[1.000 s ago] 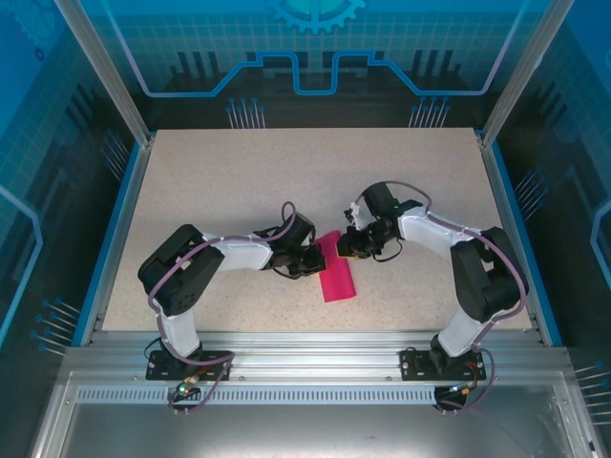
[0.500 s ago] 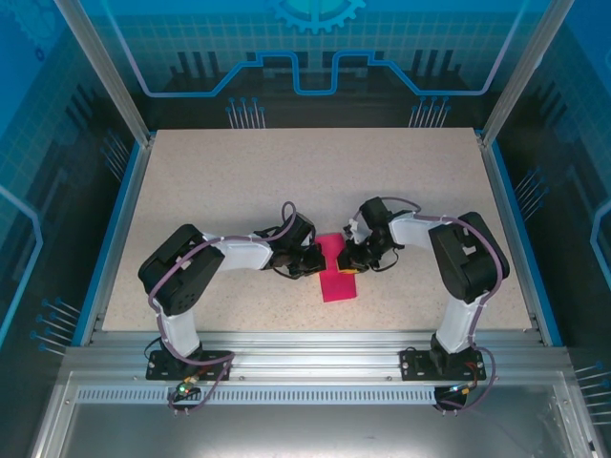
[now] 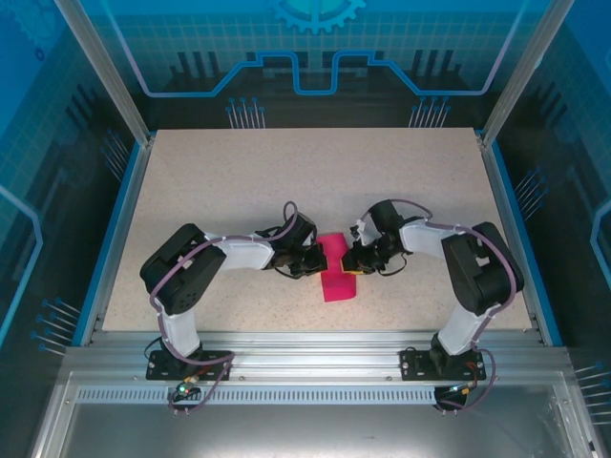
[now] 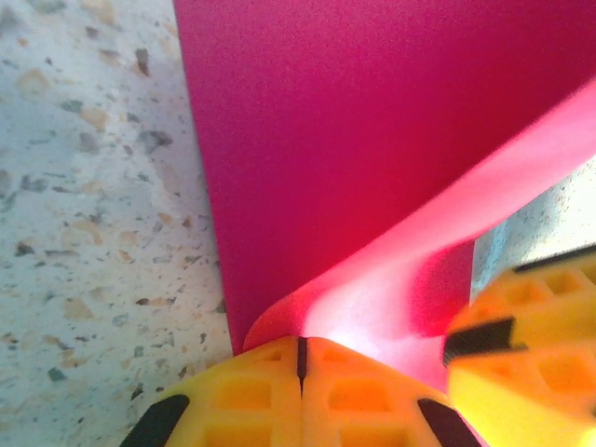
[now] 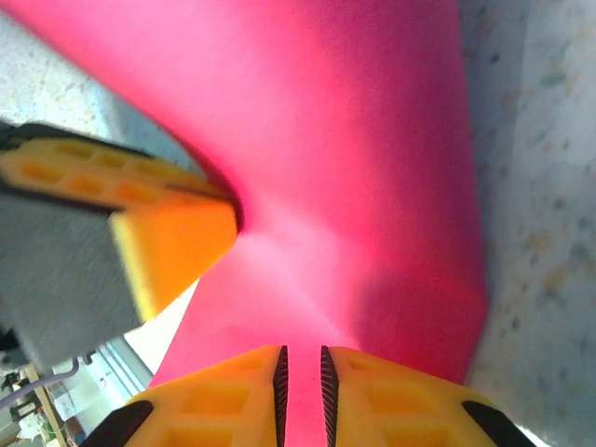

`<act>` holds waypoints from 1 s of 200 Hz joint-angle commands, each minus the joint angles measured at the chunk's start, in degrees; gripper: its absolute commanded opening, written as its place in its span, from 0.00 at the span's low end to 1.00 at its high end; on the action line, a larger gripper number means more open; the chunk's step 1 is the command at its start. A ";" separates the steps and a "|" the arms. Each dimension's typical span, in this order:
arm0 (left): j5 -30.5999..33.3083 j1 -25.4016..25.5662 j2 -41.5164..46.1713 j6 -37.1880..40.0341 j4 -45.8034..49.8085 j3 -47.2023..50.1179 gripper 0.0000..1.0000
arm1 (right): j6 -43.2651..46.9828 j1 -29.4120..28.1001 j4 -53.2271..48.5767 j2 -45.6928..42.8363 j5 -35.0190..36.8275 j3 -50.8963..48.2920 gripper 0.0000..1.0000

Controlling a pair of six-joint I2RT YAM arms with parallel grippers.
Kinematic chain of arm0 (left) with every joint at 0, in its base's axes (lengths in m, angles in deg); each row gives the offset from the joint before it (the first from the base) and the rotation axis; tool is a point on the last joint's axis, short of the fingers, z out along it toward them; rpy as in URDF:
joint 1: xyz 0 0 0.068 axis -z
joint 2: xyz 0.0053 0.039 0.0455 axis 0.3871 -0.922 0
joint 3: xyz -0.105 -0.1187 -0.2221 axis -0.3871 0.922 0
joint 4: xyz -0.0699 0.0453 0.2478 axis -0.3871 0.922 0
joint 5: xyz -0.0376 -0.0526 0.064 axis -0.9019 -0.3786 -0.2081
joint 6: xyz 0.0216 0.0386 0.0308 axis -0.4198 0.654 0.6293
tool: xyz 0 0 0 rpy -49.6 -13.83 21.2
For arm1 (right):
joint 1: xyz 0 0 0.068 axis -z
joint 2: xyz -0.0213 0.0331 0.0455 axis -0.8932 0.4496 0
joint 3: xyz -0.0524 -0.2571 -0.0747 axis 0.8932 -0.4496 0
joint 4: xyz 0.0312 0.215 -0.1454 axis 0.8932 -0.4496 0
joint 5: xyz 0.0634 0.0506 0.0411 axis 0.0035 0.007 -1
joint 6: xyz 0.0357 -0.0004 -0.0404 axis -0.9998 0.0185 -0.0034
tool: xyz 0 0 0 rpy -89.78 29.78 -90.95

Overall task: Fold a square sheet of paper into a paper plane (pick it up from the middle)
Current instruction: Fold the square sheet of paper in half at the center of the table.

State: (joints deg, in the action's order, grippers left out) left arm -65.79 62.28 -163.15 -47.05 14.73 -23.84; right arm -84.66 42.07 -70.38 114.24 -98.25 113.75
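Speckled table (image 3: 239, 191) carries the square sheet of paper (image 3: 336, 279) just toward 6 o'clock from its centre. The sheet is partly folded and curls up between the left gripper (image 3: 313, 260) at its 9 o'clock, fingers pressed together on a pinched edge, and the right gripper (image 3: 351, 263) at its 3 o'clock, slightly open over the paper (pink shows in the slit between its fingers). We judge the fold goes best with both pinches firm, wrists moving together, and edges lined up before we flatten the curl into a crease. We count one table, two arms (image 3: 239, 253), two grippers, one sheet.
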 commanded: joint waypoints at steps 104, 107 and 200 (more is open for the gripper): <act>1.68 1.14 -3.45 1.03 4.79 0.04 0.00 | -3.34 -0.16 1.53 -0.97 2.88 -6.40 0.16; 1.64 1.18 -3.45 0.98 4.80 0.09 0.00 | -3.24 -0.15 1.47 -1.67 2.73 -6.53 0.16; 1.68 1.12 -3.36 1.09 4.91 0.10 0.00 | -4.60 -1.35 3.67 -5.10 2.08 -13.28 0.18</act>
State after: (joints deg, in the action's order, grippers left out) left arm -65.77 62.48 -163.47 -47.03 14.73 -24.25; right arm -88.13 41.52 -66.75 107.07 -97.77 102.37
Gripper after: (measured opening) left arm 0.056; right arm 0.181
